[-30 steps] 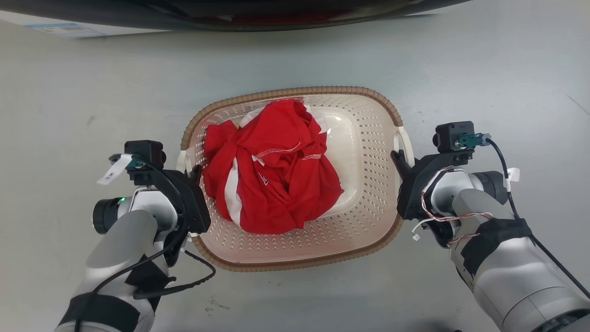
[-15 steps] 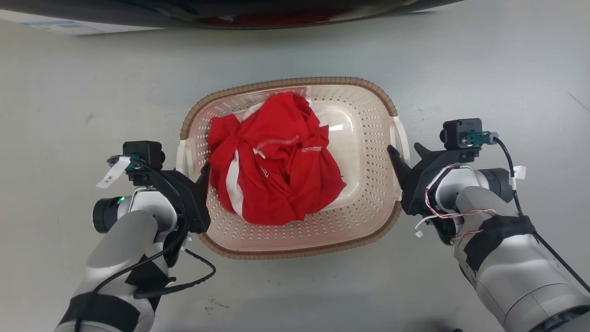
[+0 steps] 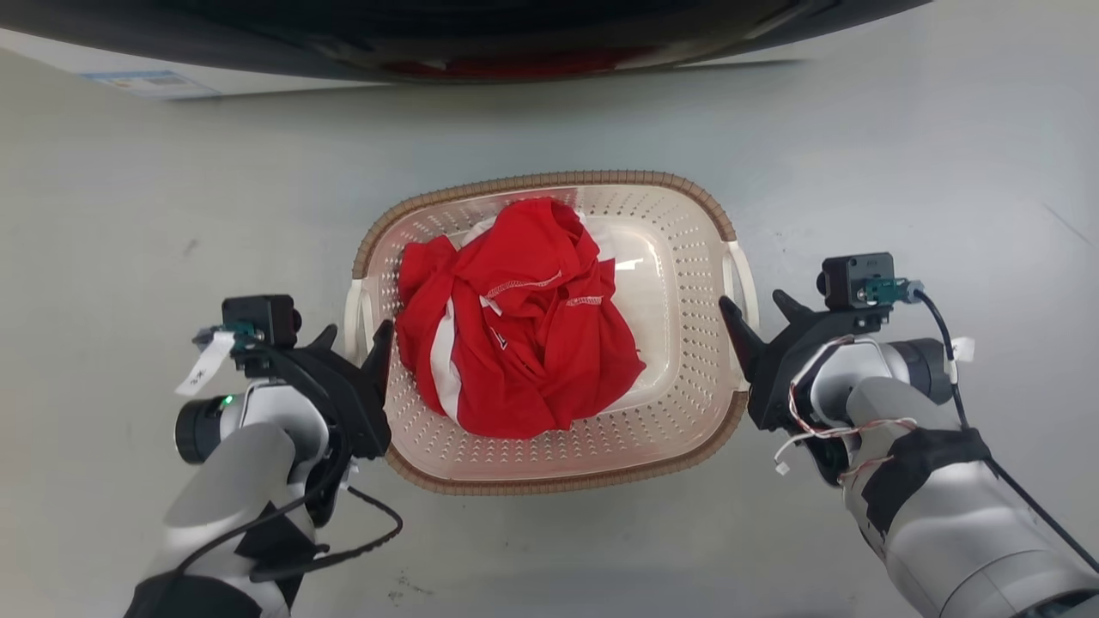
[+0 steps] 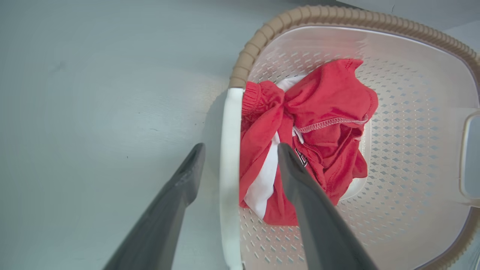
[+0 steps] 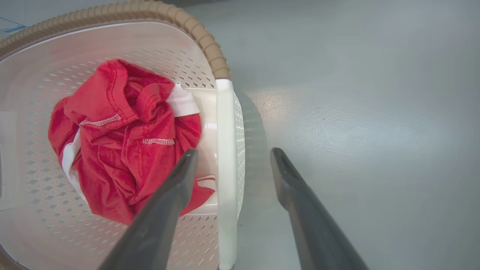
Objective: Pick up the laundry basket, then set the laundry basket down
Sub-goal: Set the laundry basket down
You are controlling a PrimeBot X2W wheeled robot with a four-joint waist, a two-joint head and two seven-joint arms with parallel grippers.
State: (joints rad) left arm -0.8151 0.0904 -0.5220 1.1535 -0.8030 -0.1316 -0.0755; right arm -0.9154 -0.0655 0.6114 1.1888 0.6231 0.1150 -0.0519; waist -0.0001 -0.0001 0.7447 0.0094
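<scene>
Floor (image 3: 549,120), pale grey and smooth, carries everything in view. A dark curved body (image 3: 429,26) crosses the top of the head view; its nature cannot be determined. Well short of it, the laundry basket (image 3: 687,249) stands upright on the floor between the two arms, brown rim level. It holds one crumpled red garment (image 3: 524,343) with white panels, heaped toward the robot's left, leaving the right part of the base bare; the load is judged light and soft. The left handle (image 4: 229,168) and right handle (image 5: 225,150) are white bars on the short sides. The left claw (image 3: 359,330) is spread apart and straddles the left handle, one finger outside the wall, the other inside beside the garment; no contact with the bar is evident. The right claw (image 3: 754,300) is likewise spread, astride the right handle. This mirrored placement is judged to keep the basket level under a two-sided grip. The basket is grounded and ungripped; whether a lift is due or the set-down is complete cannot be settled. Risk noted: the inner left finger could pinch cloth.
</scene>
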